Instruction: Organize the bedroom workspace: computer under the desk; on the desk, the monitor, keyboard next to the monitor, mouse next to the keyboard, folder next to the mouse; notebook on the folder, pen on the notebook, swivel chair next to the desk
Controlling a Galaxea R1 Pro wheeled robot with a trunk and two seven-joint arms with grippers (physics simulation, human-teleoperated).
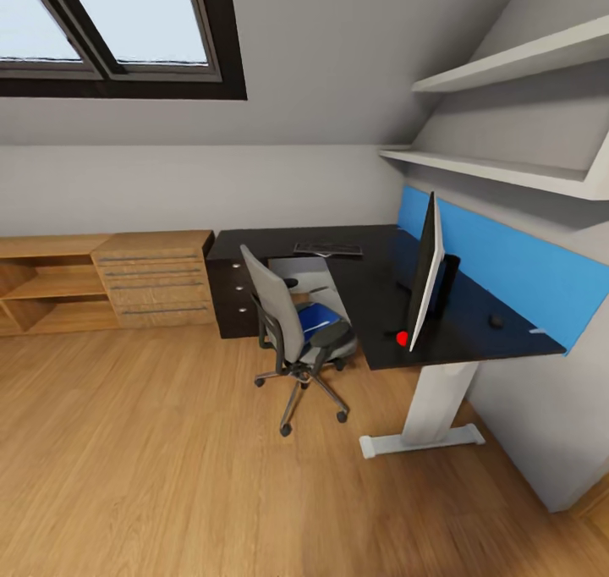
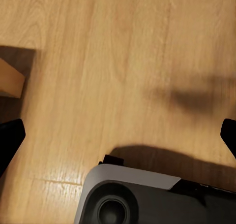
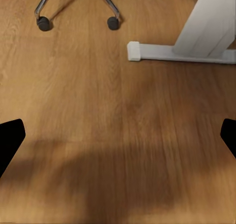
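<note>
The black desk (image 1: 372, 293) with a blue back panel fills the right corner of the bedroom. The monitor (image 1: 425, 274) stands on it, seen edge-on. At the desk's far end lies the keyboard (image 1: 327, 248), and the mouse (image 1: 496, 321) sits near the blue panel. Under the desk shows its silver-grey leg (image 1: 309, 274). The swivel chair (image 1: 292, 327) stands just in front of the desk with the blue folder (image 1: 318, 315) on its seat. My left gripper (image 2: 118, 138) and right gripper (image 3: 118, 140) are both open over bare floor, holding nothing. I cannot make out the notebook or the pen.
A low wooden chest of drawers (image 1: 156, 279) and open shelving (image 1: 46, 285) line the back wall. The desk's white foot (image 3: 179, 51) and two chair casters (image 3: 43, 23) lie ahead of my right gripper. My grey base (image 2: 147, 197) sits below the left gripper. Wall shelves (image 1: 507, 167) hang above the desk.
</note>
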